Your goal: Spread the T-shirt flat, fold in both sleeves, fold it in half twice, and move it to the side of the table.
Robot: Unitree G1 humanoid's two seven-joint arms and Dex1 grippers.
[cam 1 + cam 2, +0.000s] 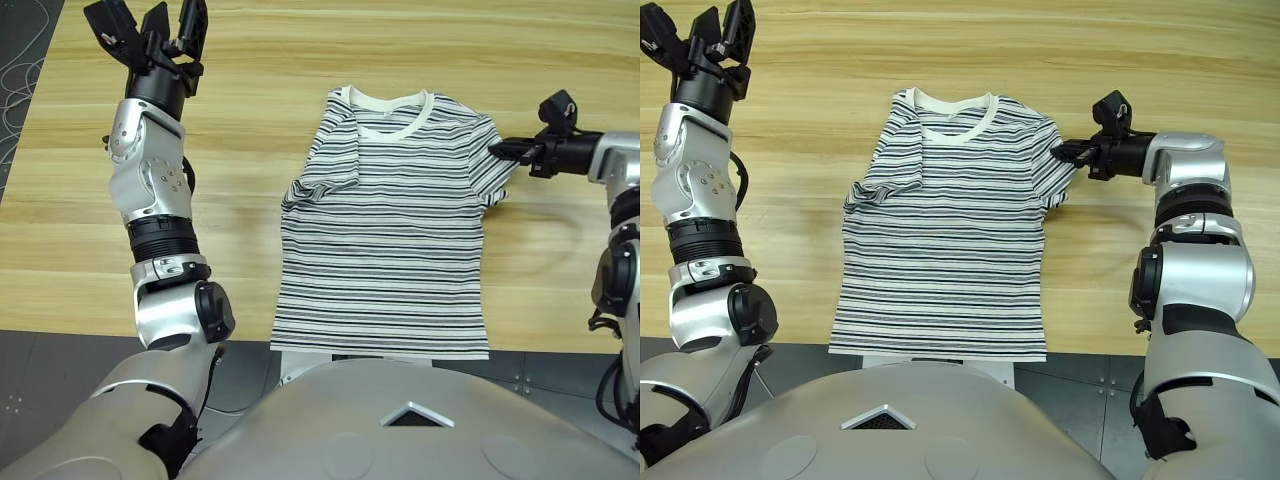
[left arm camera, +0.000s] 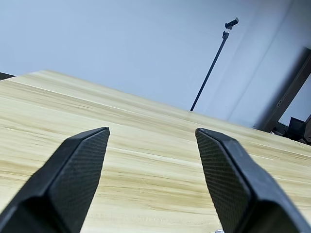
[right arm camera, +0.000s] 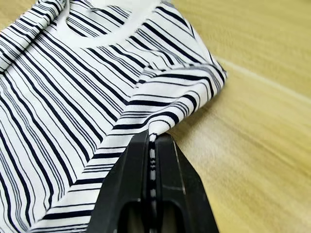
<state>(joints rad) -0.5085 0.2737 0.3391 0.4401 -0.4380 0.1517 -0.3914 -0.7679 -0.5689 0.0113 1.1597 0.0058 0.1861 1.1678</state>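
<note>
Head view: striped shirt (image 1: 385,220) lies at table (image 1: 250,60) centre, L gripper (image 1: 150,18) raised well apart from it. L wrist view: it gapes wide over bare table. R wrist view: R gripper (image 3: 151,141) clenched on sleeve (image 3: 184,97) edge w/ a thin bite, so I judge it may slip mid-fold, or a hard pull drags the shirt askew.

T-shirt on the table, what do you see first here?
The striped T-shirt lies in the middle of the table, its left-side sleeve bunched inward. The right end effector is shut on the right-side sleeve; the left end effector stands open over the table's far left.
</note>
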